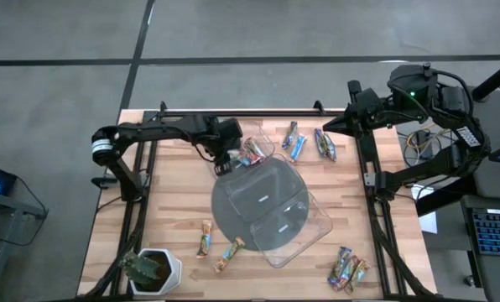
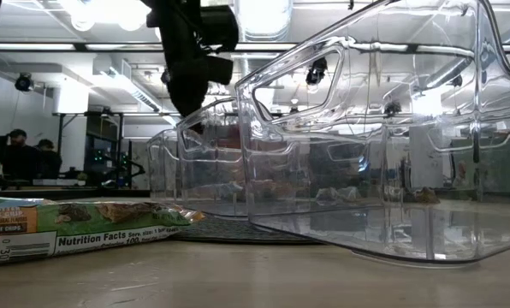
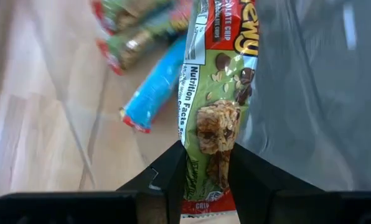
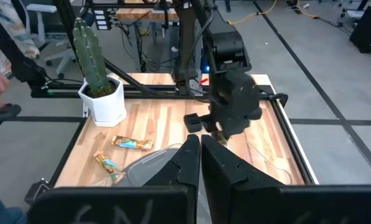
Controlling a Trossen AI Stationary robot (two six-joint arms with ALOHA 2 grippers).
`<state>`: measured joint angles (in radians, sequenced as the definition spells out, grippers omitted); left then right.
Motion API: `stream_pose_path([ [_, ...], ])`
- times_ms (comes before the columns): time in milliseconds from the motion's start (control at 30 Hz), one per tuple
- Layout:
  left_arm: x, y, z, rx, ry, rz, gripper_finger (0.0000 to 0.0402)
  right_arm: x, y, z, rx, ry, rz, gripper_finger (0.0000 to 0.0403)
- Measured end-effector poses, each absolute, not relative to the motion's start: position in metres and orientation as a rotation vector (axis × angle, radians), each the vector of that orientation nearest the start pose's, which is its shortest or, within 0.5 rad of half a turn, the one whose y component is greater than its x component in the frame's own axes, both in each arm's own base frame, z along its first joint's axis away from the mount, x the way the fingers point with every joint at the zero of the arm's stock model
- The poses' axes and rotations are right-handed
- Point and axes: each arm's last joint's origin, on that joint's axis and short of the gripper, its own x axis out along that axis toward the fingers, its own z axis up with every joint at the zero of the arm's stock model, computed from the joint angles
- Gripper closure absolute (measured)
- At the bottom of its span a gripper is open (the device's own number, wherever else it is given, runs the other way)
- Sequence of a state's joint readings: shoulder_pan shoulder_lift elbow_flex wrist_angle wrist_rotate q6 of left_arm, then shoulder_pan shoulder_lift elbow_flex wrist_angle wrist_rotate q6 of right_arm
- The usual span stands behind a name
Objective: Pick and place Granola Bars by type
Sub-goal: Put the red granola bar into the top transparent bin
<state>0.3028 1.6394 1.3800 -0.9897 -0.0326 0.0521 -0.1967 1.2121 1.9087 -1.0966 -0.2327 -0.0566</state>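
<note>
High view shows the left gripper [image 1: 226,164] at upper centre, fingers clamped on a green granola bar [image 3: 213,118] over the clear trays [image 1: 275,210], where few bars seem sorted and most lie scattered on the counter [image 1: 174,197].

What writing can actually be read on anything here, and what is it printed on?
"Nutrition Facts": on the green granola bar held in the left gripper, left wrist view.
"EWY" and "LATE CHIP": cut-off letters near that wrapper's red end.
"Nutrition Facts": on the granola bar lying on the table, low view.
"OLATE CHIPS": cut-off letters on that same wrapper.
Finer print on both wrappers, and all wrappers in the high view, are too small to read.
</note>
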Motion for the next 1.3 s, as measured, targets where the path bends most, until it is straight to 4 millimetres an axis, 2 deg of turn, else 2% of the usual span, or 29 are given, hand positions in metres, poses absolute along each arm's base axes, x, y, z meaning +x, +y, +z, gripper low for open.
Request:
stream_pose_path([
  [233, 0.300, 0.095, 0.256, 0.053, 1.325, 0.116, 0.0308, 0.163, -0.026, 0.517, 0.030, 0.389, 0.046, 0.0394],
  [533, 0.302, 0.095, 0.258, 0.077, 1.310, 0.112, 0.0303, 0.163, -0.026, 0.517, 0.031, 0.391, 0.021, 0.0394],
  [833, 0.305, 0.098, 0.266, 0.105, 1.288, 0.152, 0.0223, 0.163, -0.027, 0.517, 0.048, 0.390, 0.015, 0.0394],
  [1000, 0.303, 0.096, 0.268, 0.061, 1.314, 0.171, 0.0217, 0.163, -0.027, 0.517, 0.048, 0.391, 0.015, 0.0394],
  [1133, 0.305, 0.090, 0.282, -0.005, 1.284, 0.125, 0.0235, 0.162, -0.026, 0.516, 0.049, 0.399, 0.017, 0.0394],
  [1300, 0.313, 0.074, 0.319, -0.010, 1.190, 0.060, 0.0272, 0.157, -0.025, 0.511, 0.068, 0.461, 0.028, 0.0394],
])
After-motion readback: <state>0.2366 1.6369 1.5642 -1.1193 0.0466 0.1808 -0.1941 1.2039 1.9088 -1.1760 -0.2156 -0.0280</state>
